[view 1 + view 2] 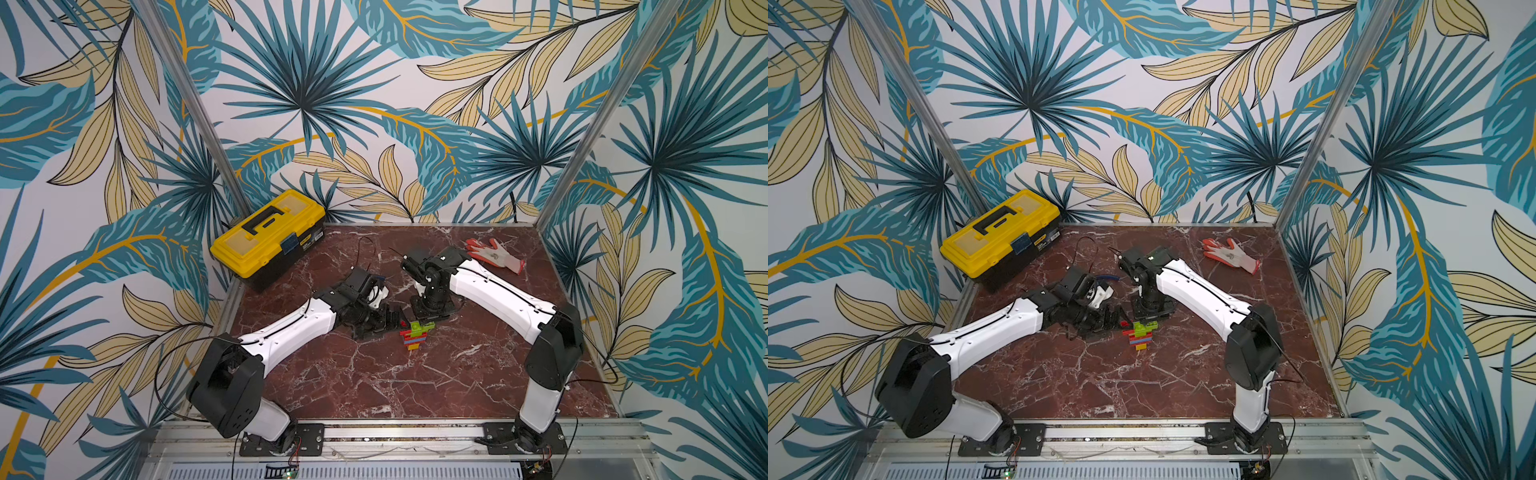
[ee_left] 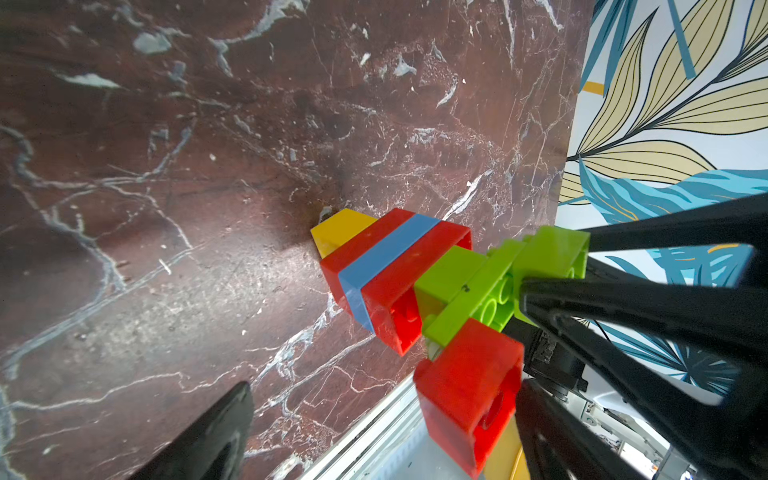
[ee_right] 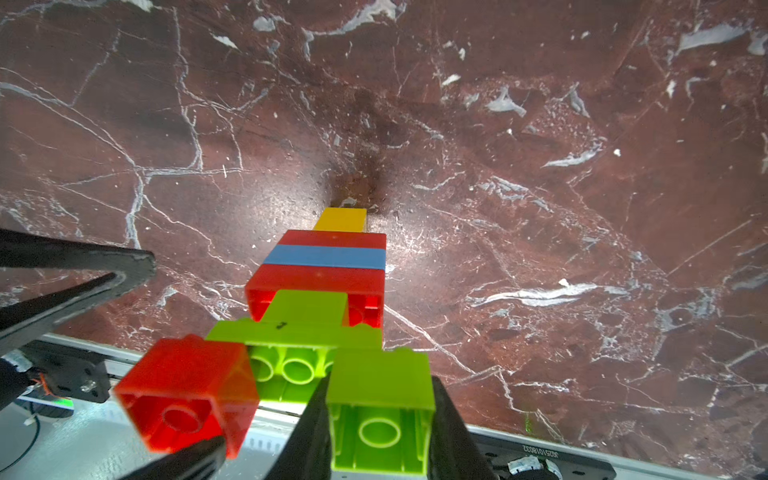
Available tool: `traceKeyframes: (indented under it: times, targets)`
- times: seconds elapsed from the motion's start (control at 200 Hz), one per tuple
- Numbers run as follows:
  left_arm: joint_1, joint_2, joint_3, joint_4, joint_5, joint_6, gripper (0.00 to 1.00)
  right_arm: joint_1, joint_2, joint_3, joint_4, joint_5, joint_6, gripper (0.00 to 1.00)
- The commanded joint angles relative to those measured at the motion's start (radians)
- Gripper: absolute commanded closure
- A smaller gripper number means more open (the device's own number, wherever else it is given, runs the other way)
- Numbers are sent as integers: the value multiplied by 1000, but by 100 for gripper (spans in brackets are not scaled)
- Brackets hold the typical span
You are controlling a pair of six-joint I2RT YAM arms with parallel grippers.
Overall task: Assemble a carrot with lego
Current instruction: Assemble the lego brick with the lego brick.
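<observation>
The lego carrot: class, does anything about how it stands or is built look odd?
Yes. The carrot balances on its narrow yellow tip on the table, apparently held upright by the right gripper clamping one lime-green top brick. The other top brick is red, mismatched among the green.

Teal-and-tan leaf-patterned walls [image 1: 374, 83] enclose a red-brown marble tabletop [image 1: 374, 382]; aluminium posts [image 1: 199, 116] mark its back corners.

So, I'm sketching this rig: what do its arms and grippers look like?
The left arm and right arm have white shells, bulky black joints and a thin black cable along each. The left gripper and right gripper have slim black fingers tapering to points.
</observation>
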Motion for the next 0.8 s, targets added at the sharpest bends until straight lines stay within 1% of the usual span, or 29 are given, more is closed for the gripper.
traceKeyframes:
  times: [0.0,0.115,0.265,0.501,0.546,0.631,0.796]
  targets:
    - [15,1,-36,-56,-43,21,2,26,87,-42,-37,52,12,82]
    - [18,-3,-35,-57,-44,21,2,36,106,-54,-22,41,13,82]
    - [20,-4,-33,-56,-39,21,2,36,79,-66,-5,56,15,82]
    - [19,-7,-23,-58,-28,20,2,32,-4,-23,19,67,5,73]
    - [19,-8,-21,-58,-29,18,2,30,-18,-12,23,71,5,69]
    - [18,-11,-16,-59,-24,18,2,29,-59,-12,56,79,3,56]
    - [11,-11,-5,-58,-19,21,2,23,-132,0,99,87,-3,38]
